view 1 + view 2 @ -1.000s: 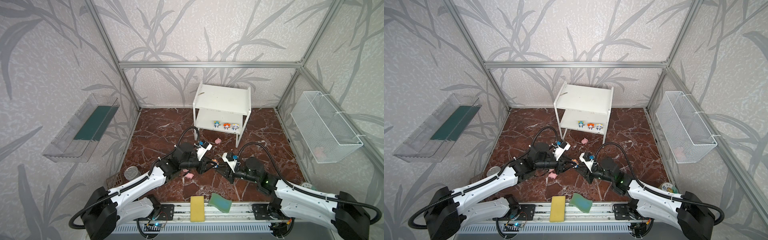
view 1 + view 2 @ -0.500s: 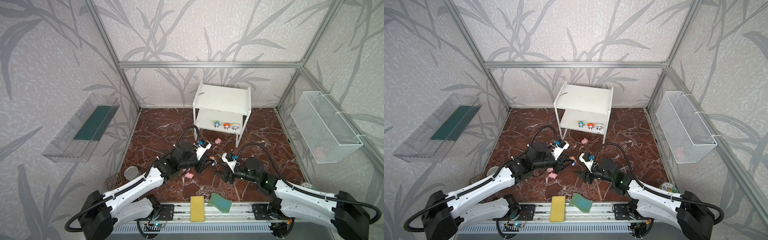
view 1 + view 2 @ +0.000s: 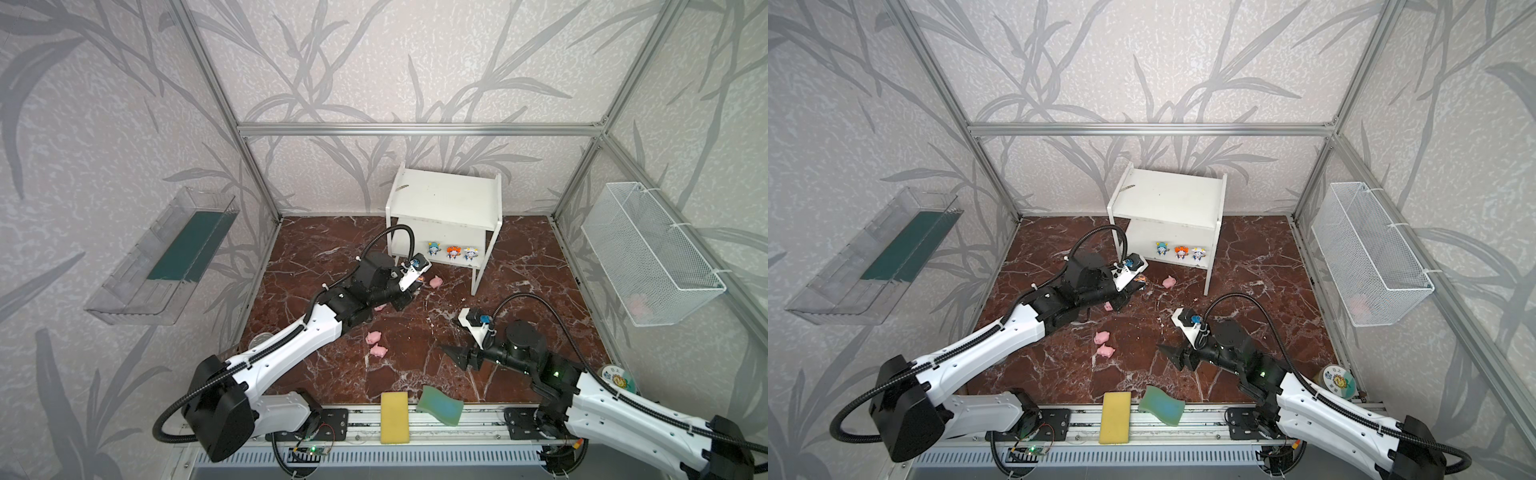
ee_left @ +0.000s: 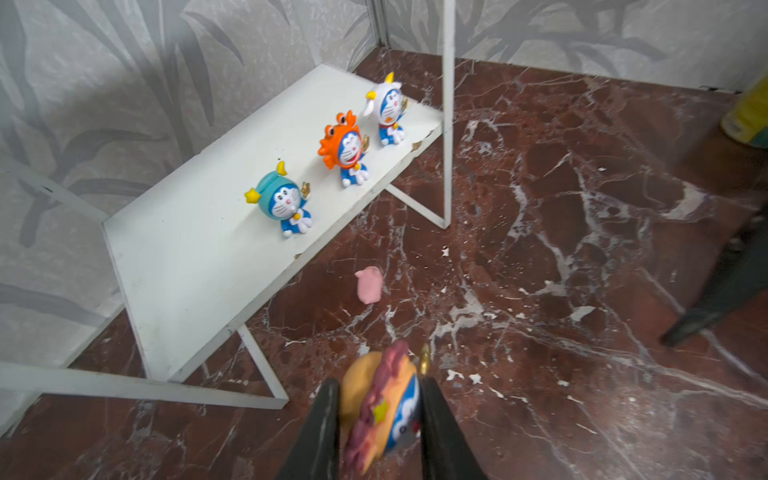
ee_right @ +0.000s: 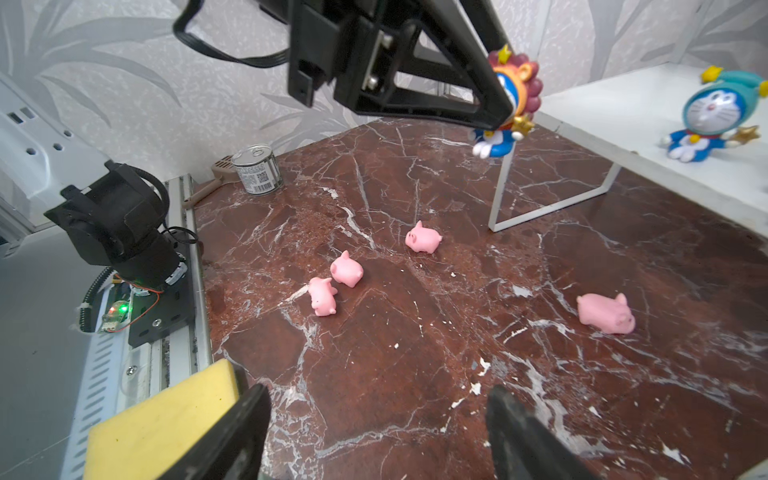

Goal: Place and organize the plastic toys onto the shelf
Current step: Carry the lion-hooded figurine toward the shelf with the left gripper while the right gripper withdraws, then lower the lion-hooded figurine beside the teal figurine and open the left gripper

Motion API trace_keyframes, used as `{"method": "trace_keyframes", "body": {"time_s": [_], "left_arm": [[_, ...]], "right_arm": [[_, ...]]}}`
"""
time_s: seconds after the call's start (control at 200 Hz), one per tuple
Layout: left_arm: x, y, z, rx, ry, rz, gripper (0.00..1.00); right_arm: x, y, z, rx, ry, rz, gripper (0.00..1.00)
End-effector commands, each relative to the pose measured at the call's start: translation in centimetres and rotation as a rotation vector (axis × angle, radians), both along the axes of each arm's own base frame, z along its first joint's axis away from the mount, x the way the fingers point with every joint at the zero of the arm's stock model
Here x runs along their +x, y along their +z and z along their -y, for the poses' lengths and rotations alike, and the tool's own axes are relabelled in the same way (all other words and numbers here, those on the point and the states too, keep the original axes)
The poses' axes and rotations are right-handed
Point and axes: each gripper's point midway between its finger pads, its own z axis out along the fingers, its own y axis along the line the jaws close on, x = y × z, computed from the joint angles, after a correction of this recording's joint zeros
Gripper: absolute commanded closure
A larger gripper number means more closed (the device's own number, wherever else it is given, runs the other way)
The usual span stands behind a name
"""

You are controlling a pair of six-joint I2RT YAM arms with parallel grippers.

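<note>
My left gripper (image 4: 380, 411) is shut on a lion-maned blue figurine (image 5: 509, 99), held above the floor just in front of the white shelf (image 3: 444, 199). Three figurines, teal (image 4: 282, 203), orange (image 4: 347, 145) and white (image 4: 388, 110), stand in a row on the shelf's lower board (image 4: 187, 270). Several pink pigs lie on the marble floor: one (image 3: 435, 282) near the shelf, a pair (image 5: 347, 269) (image 5: 322, 296) at mid floor, another (image 5: 606, 313) apart. My right gripper (image 5: 374, 399) is open and empty, low over the floor at front right (image 3: 451, 353).
A yellow sponge (image 3: 394, 417) and a green sponge (image 3: 439, 405) lie at the front edge. A tin can (image 5: 257, 168) stands at the left floor edge. A clear tray (image 3: 166, 257) hangs on the left wall, a wire basket (image 3: 648, 257) on the right.
The two grippers were together at mid floor. The right one has opened and drawn back toward the front; the left has carried the figurine toward the shelf.
</note>
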Motion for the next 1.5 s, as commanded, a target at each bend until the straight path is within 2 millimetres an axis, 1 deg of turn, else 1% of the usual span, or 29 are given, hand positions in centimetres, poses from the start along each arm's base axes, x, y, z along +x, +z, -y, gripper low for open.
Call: {"method": "trace_keyframes", "body": {"time_s": [0.0, 0.2, 0.335, 0.53, 0.875, 1.29, 1.495], "left_arm": [[2.8, 2.1, -0.1, 0.054, -0.005, 0.137, 0.81], [6.3, 2.4, 0.6, 0.067, 0.001, 0.173, 0.81], [7.8, 2.1, 1.3, 0.069, 0.005, 0.181, 0.81], [9.6, 1.8, 1.5, 0.069, 0.04, 0.206, 0.81], [11.2, 1.0, 1.3, 0.093, 0.069, 0.199, 0.81], [12.4, 0.1, 0.7, 0.113, 0.087, 0.183, 0.8], [12.7, -0.1, 0.4, 0.104, 0.093, 0.17, 0.78]], "right_arm": [[-0.1, -1.3, 1.3, -0.056, -0.035, 0.005, 0.18], [-0.2, -0.8, 2.3, -0.046, -0.065, 0.029, 0.18], [-0.3, -0.3, 2.4, -0.042, -0.064, 0.035, 0.18], [-0.3, -0.1, 2.6, -0.03, -0.071, 0.043, 0.18], [-0.3, -0.3, 2.7, -0.03, -0.077, 0.039, 0.18], [-0.3, -0.5, 2.6, -0.035, -0.075, 0.035, 0.18], [-0.3, -0.5, 2.5, -0.035, -0.071, 0.035, 0.18]]}}
